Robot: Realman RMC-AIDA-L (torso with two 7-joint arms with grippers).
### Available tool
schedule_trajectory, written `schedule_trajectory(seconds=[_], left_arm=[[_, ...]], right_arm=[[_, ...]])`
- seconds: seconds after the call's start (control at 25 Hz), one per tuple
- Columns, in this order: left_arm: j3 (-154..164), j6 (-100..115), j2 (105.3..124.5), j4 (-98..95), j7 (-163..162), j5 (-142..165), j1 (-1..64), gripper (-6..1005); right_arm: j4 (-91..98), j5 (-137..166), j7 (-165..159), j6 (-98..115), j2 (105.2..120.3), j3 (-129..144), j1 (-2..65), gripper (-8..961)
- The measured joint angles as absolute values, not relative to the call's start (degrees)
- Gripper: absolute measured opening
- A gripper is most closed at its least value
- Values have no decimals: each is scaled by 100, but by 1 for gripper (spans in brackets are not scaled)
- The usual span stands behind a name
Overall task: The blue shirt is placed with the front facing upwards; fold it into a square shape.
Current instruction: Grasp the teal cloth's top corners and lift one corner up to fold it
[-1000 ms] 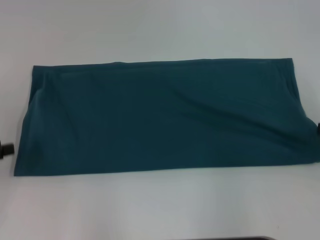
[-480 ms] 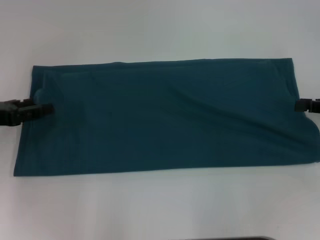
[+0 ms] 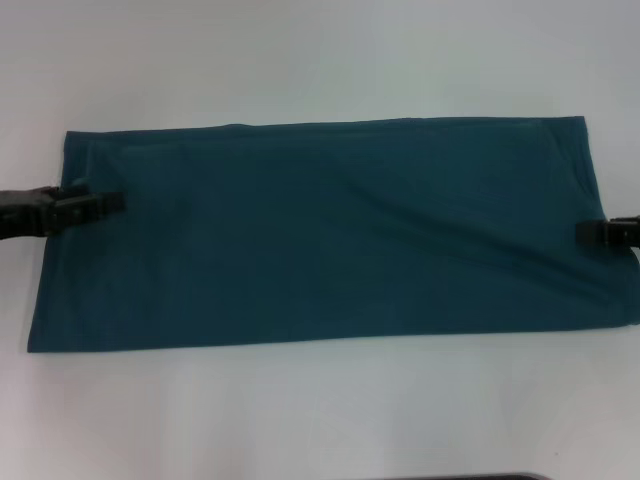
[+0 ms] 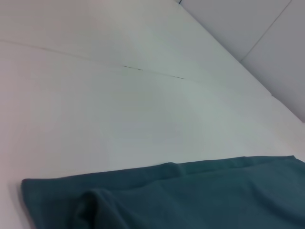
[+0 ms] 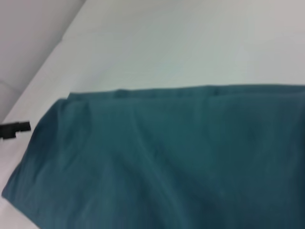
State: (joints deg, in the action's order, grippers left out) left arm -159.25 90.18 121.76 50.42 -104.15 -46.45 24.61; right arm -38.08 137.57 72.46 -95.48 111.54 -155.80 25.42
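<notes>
Blue shirt (image 3: 330, 235) lies as long band. Left gripper (image 3: 95, 204) at 9 o'clock edge, right gripper (image 3: 598, 232) at 3; jaw state unclear. Judgement: pinch all layers evenly, fold ends inward.

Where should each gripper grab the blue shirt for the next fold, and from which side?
Probably the two short ends. The blue shirt lies flat as a long band, so the left gripper takes its left edge from outside, the right gripper the right edge likewise. Both are already at those edges, roughly mid-height.
</notes>
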Motion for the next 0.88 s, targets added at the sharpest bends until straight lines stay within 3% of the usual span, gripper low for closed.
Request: schedule_trajectory(seconds=[0.16, 0.4, 0.88], left_arm=[[-15925, 9017, 12179, 5009, -10414, -4648, 2506, 692], [-15926, 9017, 12213, 5001, -10414, -4650, 2542, 691], [-15858, 9017, 12225, 5000, -10414, -4650, 2557, 692]], right_arm=[[-3806, 13761, 7244, -9586, 11135, -15524, 2539, 102], [-3782, 13764, 7214, -9356, 11144, -15373, 2517, 39], [-3490, 13666, 7231, -8324, 11312, -15123, 2698, 56]])
